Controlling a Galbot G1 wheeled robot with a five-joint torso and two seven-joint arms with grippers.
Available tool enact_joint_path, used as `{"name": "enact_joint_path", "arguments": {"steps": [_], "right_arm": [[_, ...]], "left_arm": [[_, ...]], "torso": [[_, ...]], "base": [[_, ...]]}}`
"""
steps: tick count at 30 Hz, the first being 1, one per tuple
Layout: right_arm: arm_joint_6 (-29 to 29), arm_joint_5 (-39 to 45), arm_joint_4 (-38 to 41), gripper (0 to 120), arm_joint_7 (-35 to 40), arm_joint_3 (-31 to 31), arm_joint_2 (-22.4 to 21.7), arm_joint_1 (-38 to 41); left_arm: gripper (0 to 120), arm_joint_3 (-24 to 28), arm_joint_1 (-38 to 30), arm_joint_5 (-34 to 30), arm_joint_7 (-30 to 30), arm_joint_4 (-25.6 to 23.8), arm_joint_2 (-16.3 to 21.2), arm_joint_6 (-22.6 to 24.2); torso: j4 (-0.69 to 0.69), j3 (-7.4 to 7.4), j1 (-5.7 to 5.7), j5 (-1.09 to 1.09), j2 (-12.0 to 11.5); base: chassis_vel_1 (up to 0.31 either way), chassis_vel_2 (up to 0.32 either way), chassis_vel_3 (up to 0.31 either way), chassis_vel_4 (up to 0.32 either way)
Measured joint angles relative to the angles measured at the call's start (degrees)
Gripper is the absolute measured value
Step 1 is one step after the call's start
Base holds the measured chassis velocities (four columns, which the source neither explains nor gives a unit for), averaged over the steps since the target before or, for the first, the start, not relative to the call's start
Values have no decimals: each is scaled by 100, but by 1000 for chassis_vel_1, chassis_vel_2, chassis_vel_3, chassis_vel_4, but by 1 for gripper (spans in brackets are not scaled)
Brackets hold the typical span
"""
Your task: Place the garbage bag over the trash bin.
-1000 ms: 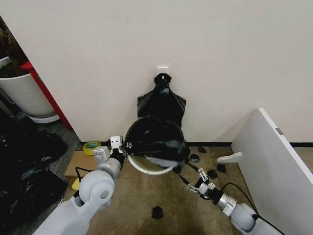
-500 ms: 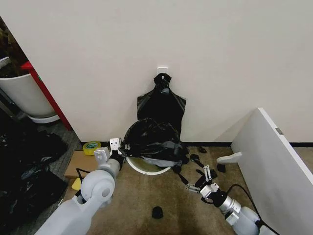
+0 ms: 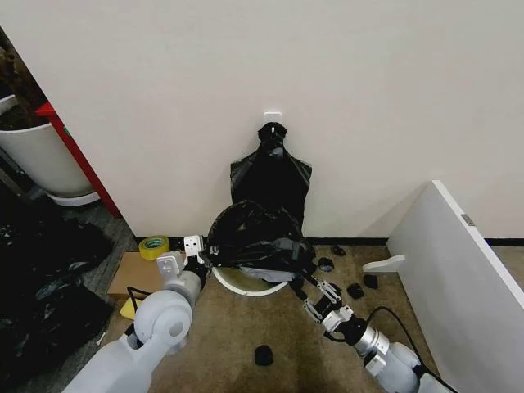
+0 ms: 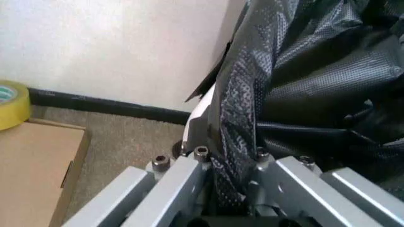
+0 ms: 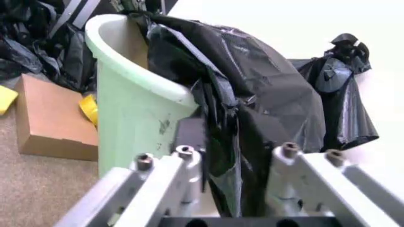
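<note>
Garbage bag [image 3: 255, 237], one shiny crinkled black bag, now sits lower over the one white trash bin [image 3: 246, 282] by the wall than a moment ago. The left gripper [image 3: 199, 258] is pinched tight on the bag's edge. The right gripper [image 3: 315, 300] has come closer and has bag plastic between its fingers [image 5: 189, 165].
</note>
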Motion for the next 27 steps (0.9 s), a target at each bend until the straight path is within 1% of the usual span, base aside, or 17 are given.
{"name": "enact_joint_path", "arguments": {"steps": [1, 2, 4, 16, 24, 27], "right_arm": [[-3, 14, 7, 10, -21, 1, -1, -1], [-3, 14, 7, 10, -21, 1, -1, -1], [-9, 79, 32, 0, -77, 0, 1, -13], [-29, 394, 96, 0, -301, -261, 82, -119], [-33, 524, 81, 0, -580, -472, 189, -141], [-38, 362, 28, 0, -663, -472, 202, -114]], "left_arm": [[1, 7, -1, 2, -1, 6, -5, 1], [1, 7, -1, 2, -1, 6, -5, 1], [1, 19, -5, 4, -1, 21, -11, 2], [1, -10, -42, -97, -46, 1, -21, 8], [1, -49, -68, -389, -154, -80, -73, 11], [1, -74, -106, -548, -213, -75, -128, 5]], "torso": [[0, 0, 0, 0, 0], [0, 0, 0, 0, 0], [0, 0, 0, 0, 0], [0, 0, 0, 0, 0], [0, 0, 0, 0, 0], [0, 0, 0, -1, 0]], "base": [[0, 0, 0, 0], [0, 0, 0, 0], [0, 0, 0, 0], [0, 0, 0, 0], [0, 0, 0, 0], [0, 0, 0, 0]]}}
